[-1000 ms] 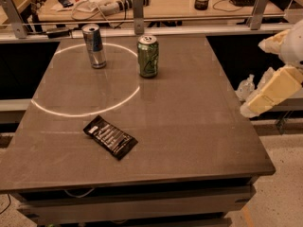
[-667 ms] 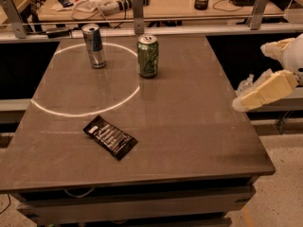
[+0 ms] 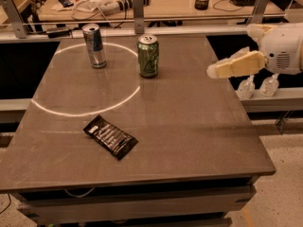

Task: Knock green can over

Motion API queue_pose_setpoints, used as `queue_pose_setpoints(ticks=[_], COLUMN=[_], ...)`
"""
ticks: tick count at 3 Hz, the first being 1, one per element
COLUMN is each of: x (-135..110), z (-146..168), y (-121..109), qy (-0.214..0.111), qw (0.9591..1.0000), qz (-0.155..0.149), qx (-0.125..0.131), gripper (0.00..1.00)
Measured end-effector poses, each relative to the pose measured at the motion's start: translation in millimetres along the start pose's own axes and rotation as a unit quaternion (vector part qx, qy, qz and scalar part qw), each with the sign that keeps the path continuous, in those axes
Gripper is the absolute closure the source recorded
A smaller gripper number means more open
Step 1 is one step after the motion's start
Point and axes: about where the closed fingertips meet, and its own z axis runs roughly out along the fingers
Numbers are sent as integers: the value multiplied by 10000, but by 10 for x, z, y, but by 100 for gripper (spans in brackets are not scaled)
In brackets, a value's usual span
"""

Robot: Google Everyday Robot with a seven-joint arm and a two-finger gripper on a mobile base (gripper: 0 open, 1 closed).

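Hovering over table [image 3: 189, 126] edge, gripper [image 3: 213, 71], fully open, sits well apart from green can [image 3: 148, 56].

Green can [image 3: 148, 56], cream hand [image 3: 211, 71] at right

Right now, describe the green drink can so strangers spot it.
On the brown table, a pale light ring marks the far half. The green metal can stands upright on its right edge, stouter than the slim silver-and-blue can; the pale gripper hovers to its right.

One cam, high over the table's [image 3: 189, 126] near edge, angled down toward the far desk [image 3: 180, 1]. Gripper [image 3: 216, 70] sits frame right, at the table's right edge.
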Motion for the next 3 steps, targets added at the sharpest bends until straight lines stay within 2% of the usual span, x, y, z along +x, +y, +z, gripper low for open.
queue_pose_setpoints(ticks=[1,2,3], x=[-168,-215,-227], z=[404,833,840], y=[-47,8,22], qy=[-617,-972,-986], qw=[9979,9940,9938], qz=[-41,-111,-104], qx=[-191,-490,-502], gripper=[0,0,0])
